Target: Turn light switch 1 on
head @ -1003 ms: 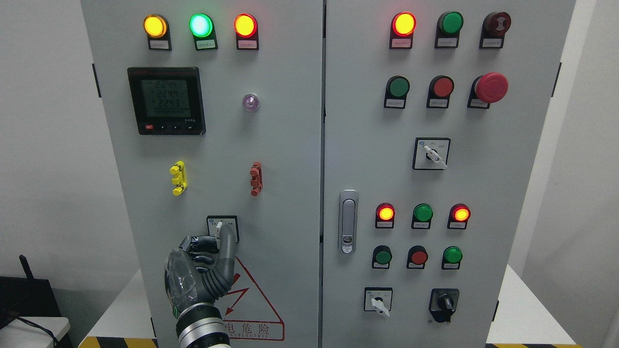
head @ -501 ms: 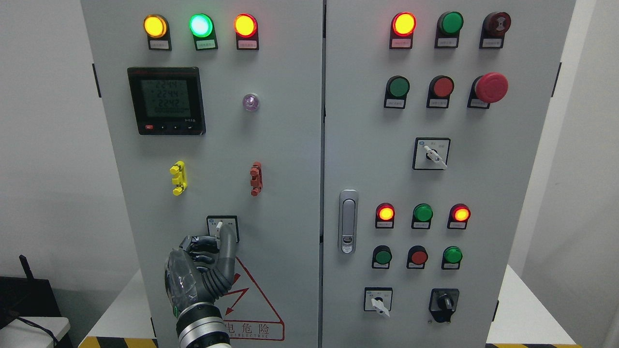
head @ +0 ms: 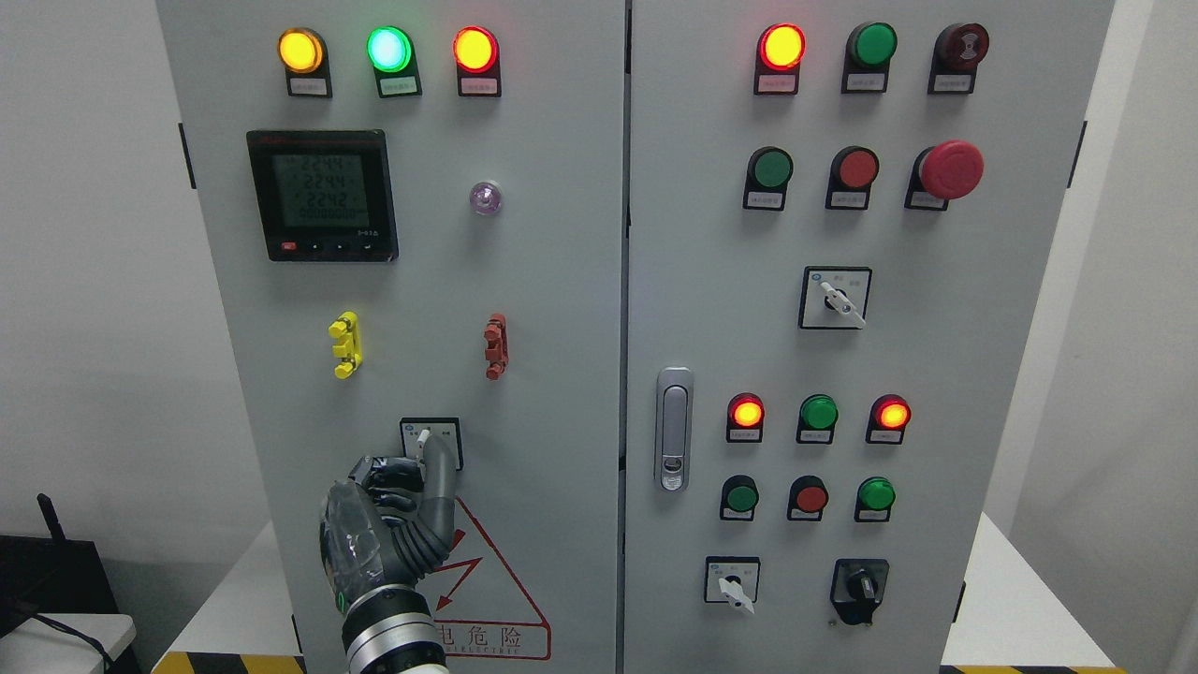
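The light switch (head: 430,438) is a small rotary selector on a black-framed plate, low on the left cabinet door (head: 552,309). Its white lever points up and slightly left. My left hand (head: 419,465) comes up from the bottom edge and sits right at the switch. The thumb (head: 440,473) lies against the lever's right side and the curled fingers (head: 386,476) press in from the left, so the lower half of the knob is hidden. My right arm does not show.
The left door also carries three lit lamps (head: 387,49), a digital meter (head: 322,195), yellow (head: 345,344) and red (head: 495,345) clips and a warning triangle (head: 487,580). Buttons, lamps, rotary selectors and a red stop button (head: 950,169) fill the right door, with a handle (head: 674,428).
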Available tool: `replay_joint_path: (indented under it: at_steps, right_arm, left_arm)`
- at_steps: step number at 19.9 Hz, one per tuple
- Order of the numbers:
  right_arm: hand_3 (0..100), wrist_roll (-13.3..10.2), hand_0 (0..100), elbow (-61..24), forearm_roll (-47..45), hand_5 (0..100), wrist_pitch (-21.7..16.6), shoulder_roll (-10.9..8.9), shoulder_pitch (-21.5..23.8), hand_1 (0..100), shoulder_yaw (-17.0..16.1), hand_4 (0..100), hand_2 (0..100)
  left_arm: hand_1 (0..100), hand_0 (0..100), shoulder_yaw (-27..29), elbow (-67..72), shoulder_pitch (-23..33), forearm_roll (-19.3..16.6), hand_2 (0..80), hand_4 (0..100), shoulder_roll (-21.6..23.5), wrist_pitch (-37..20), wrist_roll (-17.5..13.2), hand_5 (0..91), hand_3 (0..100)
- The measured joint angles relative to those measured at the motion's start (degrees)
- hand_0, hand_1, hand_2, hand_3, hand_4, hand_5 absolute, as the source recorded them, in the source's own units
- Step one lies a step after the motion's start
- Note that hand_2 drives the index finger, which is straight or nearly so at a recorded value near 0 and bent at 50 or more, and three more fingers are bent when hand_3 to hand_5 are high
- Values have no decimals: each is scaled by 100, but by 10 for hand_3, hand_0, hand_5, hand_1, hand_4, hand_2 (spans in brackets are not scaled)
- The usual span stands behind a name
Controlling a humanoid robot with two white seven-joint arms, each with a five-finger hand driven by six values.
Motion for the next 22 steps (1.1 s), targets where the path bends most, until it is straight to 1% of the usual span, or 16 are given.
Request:
replay_joint_path:
  at_steps: [6,11,16,22]
  right_arm:
    - [0,0,120,-1,0,0,0,0,0,389,0,0,0]
    - [0,-1,120,0,0,0,0,0,0,389,0,0,0]
    - [0,-1,120,1,0,0,0,0,0,389,0,0,0]
    - [0,-2,120,1,0,0,0,0,0,389,0,0,0]
  left_arm:
    - [357,364,-3,6,-1,-6,586,741,0,0,-20,641,708]
    - [298,435,-5,11,-1,-4,592,742,0,3,-33,643,710]
    - [286,470,-9,22,-1,-2,593,742,2,6,-46,643,711]
    - [283,485,-13,32,-6,0,595,741,4,6,-65,644,714]
